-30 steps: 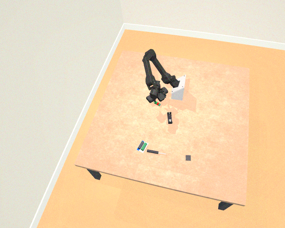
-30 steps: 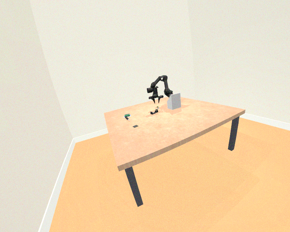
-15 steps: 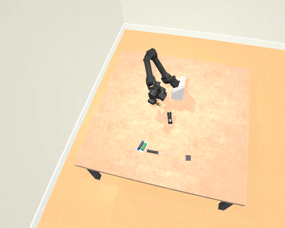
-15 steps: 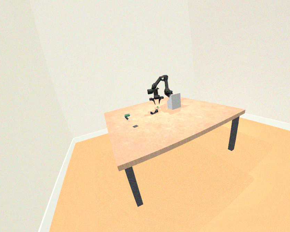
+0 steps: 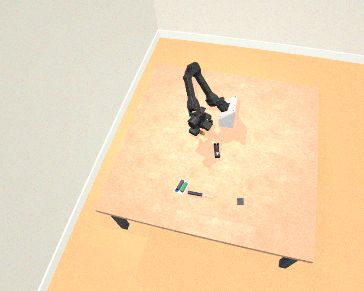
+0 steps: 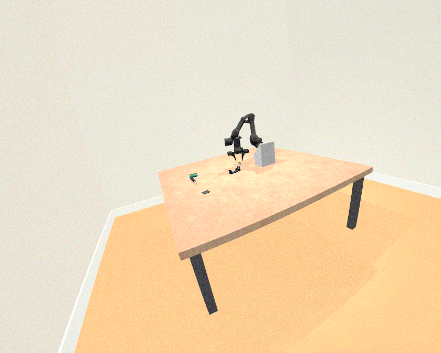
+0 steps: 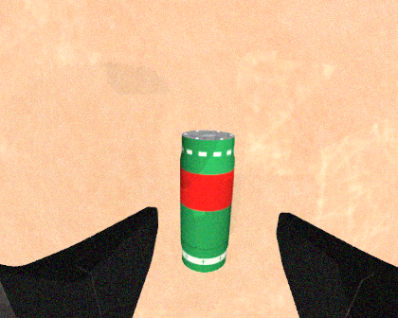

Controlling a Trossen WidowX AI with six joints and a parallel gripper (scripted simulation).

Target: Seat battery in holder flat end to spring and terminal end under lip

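The green battery (image 5: 202, 132) (image 6: 239, 163) (image 7: 207, 189) with a red band lies on its side on the table, lengthwise in the wrist view. Its grey end face points to the top of that view; the white band with plus marks is at the near end. My gripper (image 6: 239, 160) (image 7: 218, 221) is open above the battery, one finger on each side, with gaps to both. In the top view the gripper body hides the fingertips. The black holder (image 5: 216, 150) (image 6: 233, 171) lies apart from the battery and looks empty; its spring and lip are too small to tell apart.
The grey-white angled block (image 5: 227, 120) (image 6: 265, 154) is the mount that the arm is fixed to. Toward one table edge lie a tray with a dark and a green cylinder (image 5: 183, 186) (image 6: 193, 175), a black screwdriver (image 5: 195, 193) (image 6: 192, 179) and a dark square (image 5: 240, 201) (image 6: 206, 192).
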